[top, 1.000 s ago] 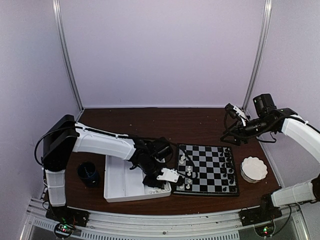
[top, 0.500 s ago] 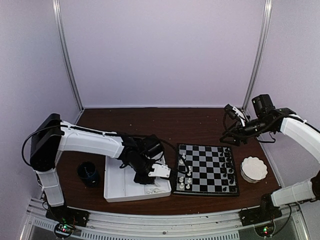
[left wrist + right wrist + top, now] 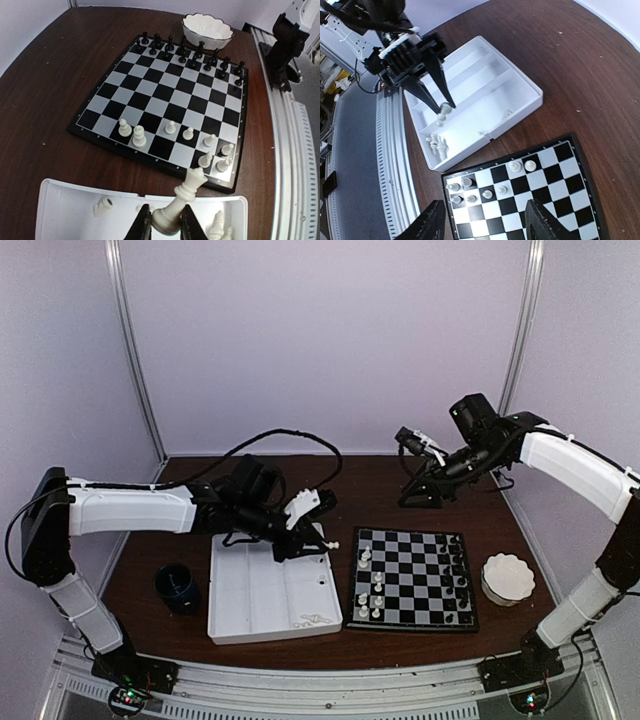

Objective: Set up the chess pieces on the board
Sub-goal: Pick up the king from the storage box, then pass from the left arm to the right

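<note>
The left end effector (image 3: 165, 223) gripped a white chess piece (image 3: 182, 195) leaning toward the board (image 3: 165, 95) just ahead; the right end effector (image 3: 487, 224) hung open.

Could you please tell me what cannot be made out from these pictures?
1. Left wrist view: far side of the held white piece, turned away from the camera.
2. Top view: kinds of the loose white pieces in the tray, too small.
3. Top view: inside of the blue cup, too dark.

A robotics lab booth: plain lilac walls (image 3: 320, 340), aluminium posts (image 3: 135, 360), robot arms (image 3: 130, 512) bolted to a rail (image 3: 330, 677) edging the surface (image 3: 350, 485).
</note>
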Controlling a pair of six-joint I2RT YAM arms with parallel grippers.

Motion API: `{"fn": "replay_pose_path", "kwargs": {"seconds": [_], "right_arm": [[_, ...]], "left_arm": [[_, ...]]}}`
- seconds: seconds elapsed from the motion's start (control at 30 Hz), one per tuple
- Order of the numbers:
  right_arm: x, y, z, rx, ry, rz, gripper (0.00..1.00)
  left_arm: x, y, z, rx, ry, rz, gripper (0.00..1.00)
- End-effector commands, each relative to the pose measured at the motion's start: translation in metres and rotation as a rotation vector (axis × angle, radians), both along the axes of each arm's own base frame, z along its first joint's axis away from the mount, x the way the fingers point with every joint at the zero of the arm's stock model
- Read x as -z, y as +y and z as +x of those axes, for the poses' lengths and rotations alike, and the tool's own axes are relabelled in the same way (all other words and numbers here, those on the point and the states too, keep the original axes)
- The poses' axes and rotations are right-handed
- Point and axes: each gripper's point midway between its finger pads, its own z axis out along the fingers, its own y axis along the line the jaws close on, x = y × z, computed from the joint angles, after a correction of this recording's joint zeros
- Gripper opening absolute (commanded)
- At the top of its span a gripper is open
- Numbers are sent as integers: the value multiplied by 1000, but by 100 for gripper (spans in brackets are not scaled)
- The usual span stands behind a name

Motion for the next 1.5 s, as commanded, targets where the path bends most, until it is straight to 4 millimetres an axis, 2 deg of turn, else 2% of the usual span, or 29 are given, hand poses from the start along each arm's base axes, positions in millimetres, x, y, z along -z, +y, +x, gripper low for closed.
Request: {"fn": "replay_pose_path", "kwargs": {"seconds": [0.0, 0.07, 0.2, 0.43, 0.73, 0.87, 1.1, 1.47], "right_arm": [[-11, 40, -15, -62, 50, 12, 57], [-18, 57, -21, -85, 38, 14, 57], [-10, 83, -30, -143, 8, -64, 58], [-2, 104, -26, -144, -11, -95, 61], [-6, 118, -23, -137, -32, -102, 54], [-9, 124, -30, -165, -17, -80, 51], [-13, 129, -35, -185, -18, -65, 37], [-20, 134, -43, -221, 7, -21, 25]], "left_arm": [[-49, -19, -6, 12, 144, -292, 8], [-58, -16, -2, 5, 175, -358, 8], [-74, -13, 1, -5, 252, -471, 8], [-87, -14, -2, 4, 299, -546, 9], [-91, -16, -7, 33, 334, -569, 9], [-90, -16, -7, 34, 336, -567, 9], [-89, -17, -8, 43, 344, -568, 9], [-87, -18, -8, 47, 349, -561, 9]]}}
